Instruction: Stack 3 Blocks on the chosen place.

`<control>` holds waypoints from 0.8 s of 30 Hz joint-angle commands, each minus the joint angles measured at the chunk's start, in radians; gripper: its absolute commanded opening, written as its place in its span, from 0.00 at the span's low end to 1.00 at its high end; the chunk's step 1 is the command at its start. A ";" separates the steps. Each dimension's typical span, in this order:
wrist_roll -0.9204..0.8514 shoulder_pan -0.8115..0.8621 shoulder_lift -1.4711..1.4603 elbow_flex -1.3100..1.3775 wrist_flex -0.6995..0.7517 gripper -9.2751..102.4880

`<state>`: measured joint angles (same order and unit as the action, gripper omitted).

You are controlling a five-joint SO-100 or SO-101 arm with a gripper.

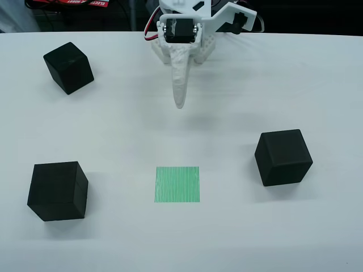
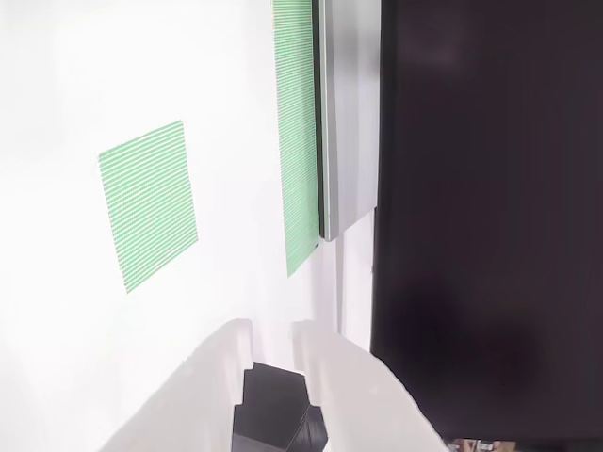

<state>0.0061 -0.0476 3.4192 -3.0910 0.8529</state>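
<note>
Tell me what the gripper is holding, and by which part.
Nothing is held: the gripper hangs clear of the three blocks.

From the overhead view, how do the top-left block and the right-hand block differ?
The top-left block lies at the far edge of the table, level with the gripper; the right-hand block lies nearer the camera, beside the green square. The top-left block looks smaller in the picture and is turned at a sharper angle. Both are plain black cubes, standing free and unstacked.
</note>
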 commanded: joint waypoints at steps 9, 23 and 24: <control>-0.144 -0.051 -0.163 0.216 -0.038 0.08; -0.221 -0.175 -0.581 0.574 0.106 0.09; -0.221 -0.187 -0.620 0.601 0.118 0.08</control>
<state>-0.2086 -0.2132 2.8808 -2.5924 0.9357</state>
